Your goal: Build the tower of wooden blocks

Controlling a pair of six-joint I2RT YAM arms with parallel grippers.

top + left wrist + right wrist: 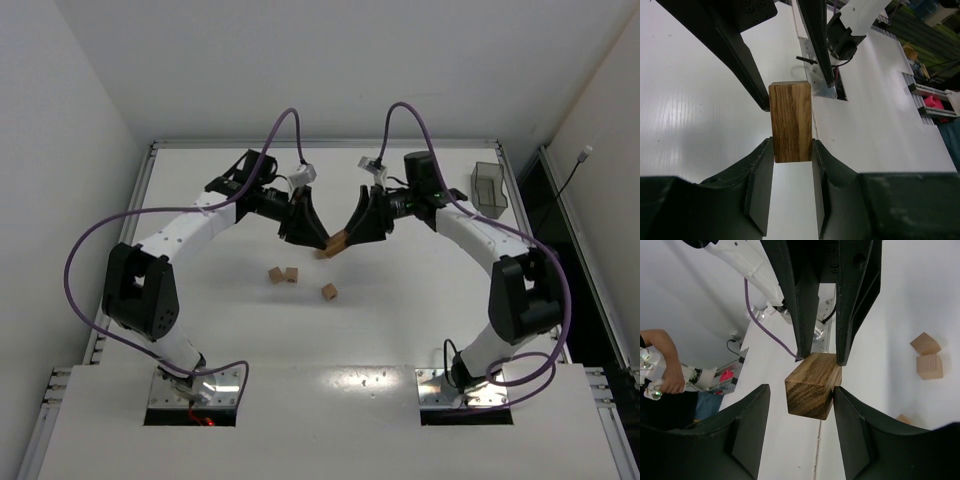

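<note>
Since the brick (790, 120) hangs in mid-air between our two claws, we read this as a hand-over rather than a placement. Our left claw (792, 146) is clamped on one end, both pads (762, 172) flat against its long faces, which leaves the other end free. Our right claw (801, 392) meets it tip to tip. Its jaws are spread either side of that free end with a gap on one side, so it grips nothing. Four cubes (329, 291) lie loose on the table (400, 320), three of them on the base side of both claws. No tower stands yet.
</note>
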